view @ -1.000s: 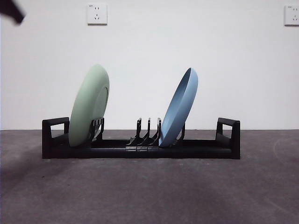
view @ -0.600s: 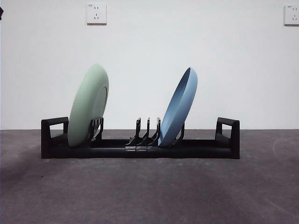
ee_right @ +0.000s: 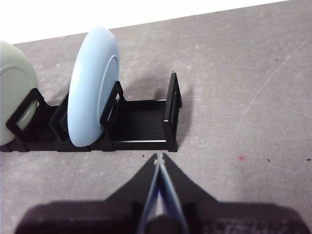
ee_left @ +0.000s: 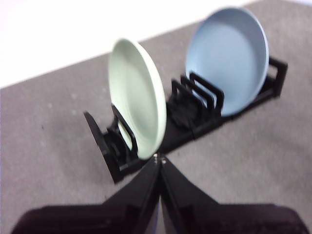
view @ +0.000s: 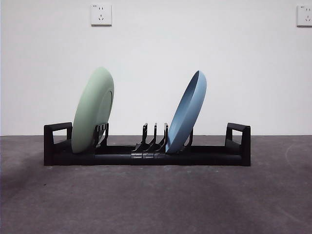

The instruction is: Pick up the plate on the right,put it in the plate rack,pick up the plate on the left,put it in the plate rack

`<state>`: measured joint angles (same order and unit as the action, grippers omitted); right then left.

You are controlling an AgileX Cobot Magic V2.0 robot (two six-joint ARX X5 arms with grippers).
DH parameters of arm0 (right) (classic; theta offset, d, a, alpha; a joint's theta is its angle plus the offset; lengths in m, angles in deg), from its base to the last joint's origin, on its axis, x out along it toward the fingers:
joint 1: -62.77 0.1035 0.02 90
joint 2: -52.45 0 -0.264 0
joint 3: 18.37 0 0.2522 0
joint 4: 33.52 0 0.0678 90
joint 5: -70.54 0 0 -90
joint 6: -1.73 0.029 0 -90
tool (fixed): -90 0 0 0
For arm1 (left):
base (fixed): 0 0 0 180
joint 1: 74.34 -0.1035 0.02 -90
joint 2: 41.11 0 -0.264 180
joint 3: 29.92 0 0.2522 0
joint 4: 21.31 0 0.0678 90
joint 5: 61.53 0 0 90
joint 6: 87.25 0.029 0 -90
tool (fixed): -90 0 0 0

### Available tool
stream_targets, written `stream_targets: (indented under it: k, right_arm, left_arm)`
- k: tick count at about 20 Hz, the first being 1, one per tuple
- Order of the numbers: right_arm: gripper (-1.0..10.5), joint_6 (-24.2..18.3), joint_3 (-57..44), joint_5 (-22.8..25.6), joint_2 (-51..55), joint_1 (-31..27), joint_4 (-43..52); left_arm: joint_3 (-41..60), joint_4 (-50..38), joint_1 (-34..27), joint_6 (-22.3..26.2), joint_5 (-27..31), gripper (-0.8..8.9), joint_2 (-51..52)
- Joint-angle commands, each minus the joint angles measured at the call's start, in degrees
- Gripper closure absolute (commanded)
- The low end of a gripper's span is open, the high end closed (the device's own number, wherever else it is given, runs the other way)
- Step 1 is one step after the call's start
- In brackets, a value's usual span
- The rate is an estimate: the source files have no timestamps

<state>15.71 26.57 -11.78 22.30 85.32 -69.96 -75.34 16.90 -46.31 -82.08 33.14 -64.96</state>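
The black plate rack (view: 146, 156) stands across the table with a boxy handle at each end. A pale green plate (view: 92, 111) leans in its left slots and a blue plate (view: 187, 113) leans in slots right of the middle. Neither arm shows in the front view. My left gripper (ee_left: 159, 158) is shut and empty, hovering apart from the green plate (ee_left: 136, 96) and the rack (ee_left: 195, 114). Shut and empty too, my right gripper (ee_right: 158, 160) hangs back from the rack's end handle (ee_right: 171, 109), with the blue plate (ee_right: 92, 85) beyond it.
Grey matte table (view: 156, 200) runs to a white wall with two sockets (view: 101, 14). Several free dividers (view: 155, 139) stand between the two plates.
A black arm tip at the top left corner of the front view has drawn out of view. The plates and rack have not moved.
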Motion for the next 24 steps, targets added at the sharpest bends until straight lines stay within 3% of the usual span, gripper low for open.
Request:
stream_targets:
  k: [1,7,14,24]
  right_arm:
    - [9.5,0.55,-0.11,0.2,0.04,0.02,0.28]
    - [9.5,0.55,-0.11,0.2,0.04,0.02,0.28]
    - [9.5,0.55,-0.11,0.17,0.04,0.02,0.28]
    - [9.5,0.55,-0.11,0.2,0.04,0.02,0.28]
  left_arm:
    - [2.97,-4.11,-4.96,0.85,-4.9,8.17,1.75]
    - [19.45,-20.09,-17.16,0.44,-9.09,8.17,10.84]
    - [29.09,-20.09,-24.37,-0.09,-9.29,8.17,20.41]
    - [31.45,-14.16,-25.92,-2.6,-9.29,8.17,21.97]
